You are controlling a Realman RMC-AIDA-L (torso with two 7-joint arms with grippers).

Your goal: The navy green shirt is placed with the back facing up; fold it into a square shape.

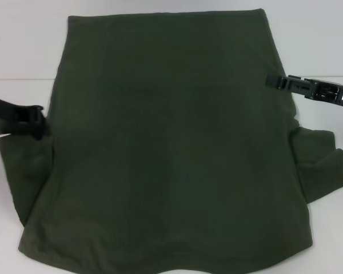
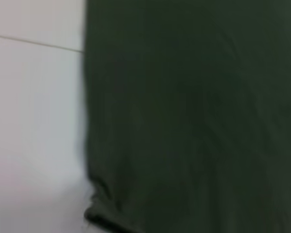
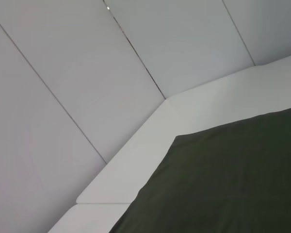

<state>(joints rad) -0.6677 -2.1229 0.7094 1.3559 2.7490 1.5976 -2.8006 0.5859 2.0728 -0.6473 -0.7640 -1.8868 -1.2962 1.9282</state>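
The navy green shirt (image 1: 171, 148) lies spread flat on the white table (image 1: 23, 45), plain back up, hem at the far side. Its left sleeve (image 1: 17, 171) and right sleeve (image 1: 326, 165) stick out at the near sides. My left gripper (image 1: 37, 123) is at the shirt's left edge, just above the left sleeve. My right gripper (image 1: 273, 81) is at the shirt's right edge, farther back. The shirt fills most of the left wrist view (image 2: 194, 121), and a far corner of it shows in the right wrist view (image 3: 233, 184). No lettering shows on the shirt.
White table surface (image 1: 320, 34) lies beyond the shirt's far and side edges. A seam line (image 1: 17, 78) crosses the table. The right wrist view shows the table's edge (image 3: 136, 165) and white wall panels (image 3: 87, 73) behind it.
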